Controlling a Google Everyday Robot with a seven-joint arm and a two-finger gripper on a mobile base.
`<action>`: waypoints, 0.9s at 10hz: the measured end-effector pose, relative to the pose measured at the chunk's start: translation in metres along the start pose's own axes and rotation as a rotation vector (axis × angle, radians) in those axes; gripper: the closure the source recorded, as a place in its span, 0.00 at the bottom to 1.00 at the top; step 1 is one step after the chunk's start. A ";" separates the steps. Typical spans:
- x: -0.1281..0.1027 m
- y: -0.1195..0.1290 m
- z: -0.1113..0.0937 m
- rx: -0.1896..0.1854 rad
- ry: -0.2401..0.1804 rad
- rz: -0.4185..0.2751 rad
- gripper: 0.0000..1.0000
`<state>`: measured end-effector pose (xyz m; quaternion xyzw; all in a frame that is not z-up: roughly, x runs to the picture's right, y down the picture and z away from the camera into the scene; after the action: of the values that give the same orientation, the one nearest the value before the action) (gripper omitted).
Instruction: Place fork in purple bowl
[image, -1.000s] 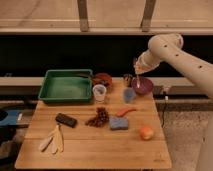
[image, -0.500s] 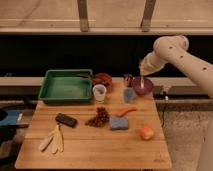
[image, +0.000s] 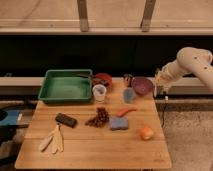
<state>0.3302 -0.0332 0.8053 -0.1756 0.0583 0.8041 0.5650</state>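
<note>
The cream two-finger gripper (image: 161, 82) hangs just right of the round dark purple bowl (image: 142, 85), at the far right edge of the wooden table (image: 100, 147), fingers closed. No slim silver fork can be made out — whether it is held is unclear. Judged best: centre low over the bowl before releasing.

Just the one camera here, sitting up high in front of the table (image: 95, 145) and looking down its length toward the dark back wall. It's far enough off to fit the whole tabletop, with the gripper (image: 161, 80) at the right edge.
</note>
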 end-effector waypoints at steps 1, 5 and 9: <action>0.003 -0.008 0.011 -0.009 0.022 0.013 1.00; 0.003 -0.005 0.035 -0.041 0.087 -0.007 1.00; 0.011 -0.001 0.064 -0.054 0.162 -0.028 1.00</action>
<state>0.3139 -0.0046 0.8615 -0.2560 0.0794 0.7805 0.5647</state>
